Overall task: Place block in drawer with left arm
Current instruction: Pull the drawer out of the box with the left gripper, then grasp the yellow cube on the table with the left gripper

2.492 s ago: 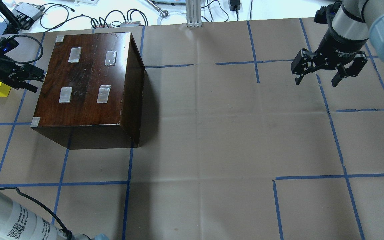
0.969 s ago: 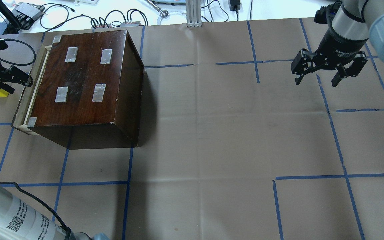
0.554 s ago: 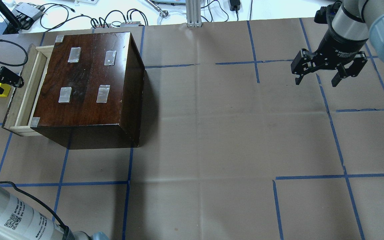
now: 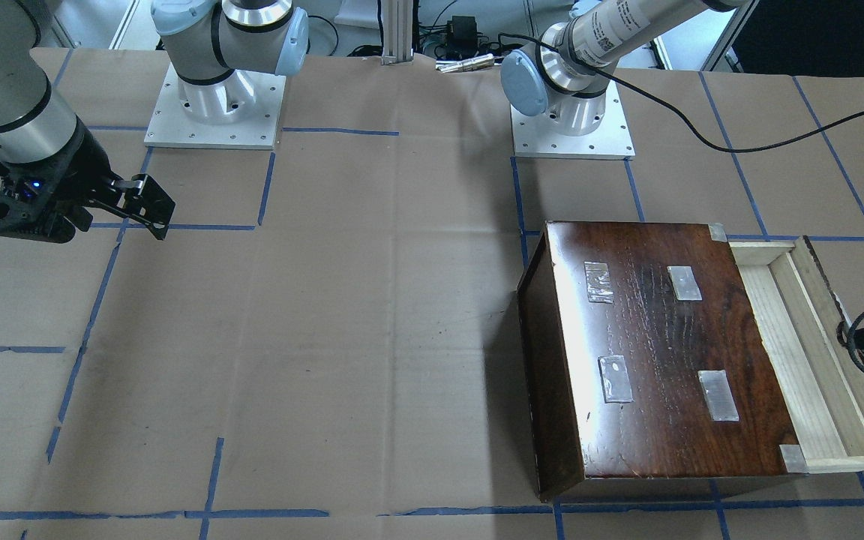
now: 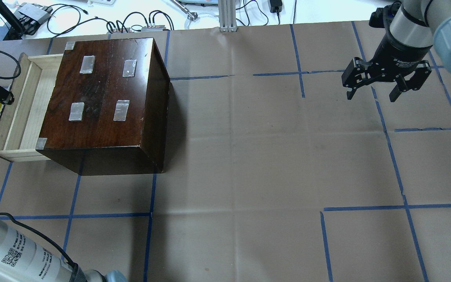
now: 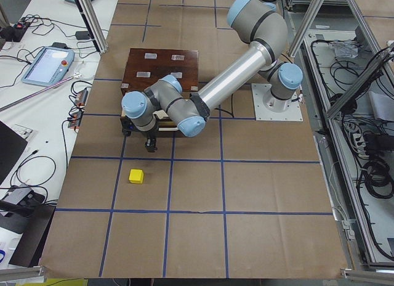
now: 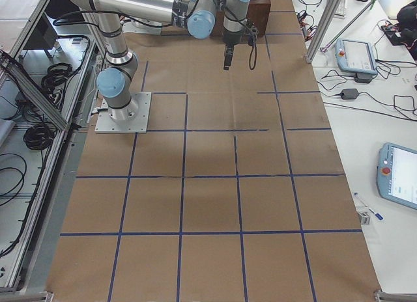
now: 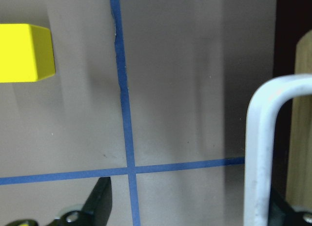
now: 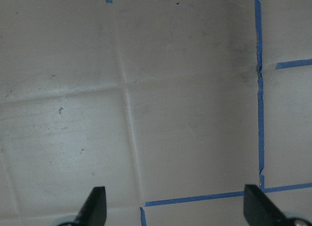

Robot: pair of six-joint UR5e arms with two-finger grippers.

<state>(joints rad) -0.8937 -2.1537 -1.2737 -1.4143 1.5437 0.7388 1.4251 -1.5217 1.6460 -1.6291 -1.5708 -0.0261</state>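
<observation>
**Block** (image 6: 136,175). Small yellow cube, lying flat on the table (image 5: 249,156). It is outside the drawer, near the dark front but apart from it, and nothing touches it. From overhead it is partly hidden under the left claw. Not yet picked up.

**Drawer** (image 5: 37,105). Pale wooden tray, drawn well out of the cabinet (image 5: 104,94) on the side where the block lies. The floor is bare. Judged ready to receive: the tray is open from above, so the cube can be lowered in.

**Left claw** (image 8: 192,209). Carried low by the left arm (image 6: 237,73), just off the drawer front. The jaws are spread wide and grasp nothing. In its own wrist view a metal hoop (image 8: 261,138) stands just inside one finger, against the dark front. It is judged to be the drawer's pull, hooked rather than pinched, which would explain why the jaws stay apart. The block shows at the upper corner of that view, off the line between the fingers. The claw must therefore shift clear of the hoop and over the cube before closing.

**Right claw** (image 5: 371,96). Released and empty, hanging over bare table well apart from the cabinet. Judged parked there to leave the left arm room, since the task gives it no part.
</observation>
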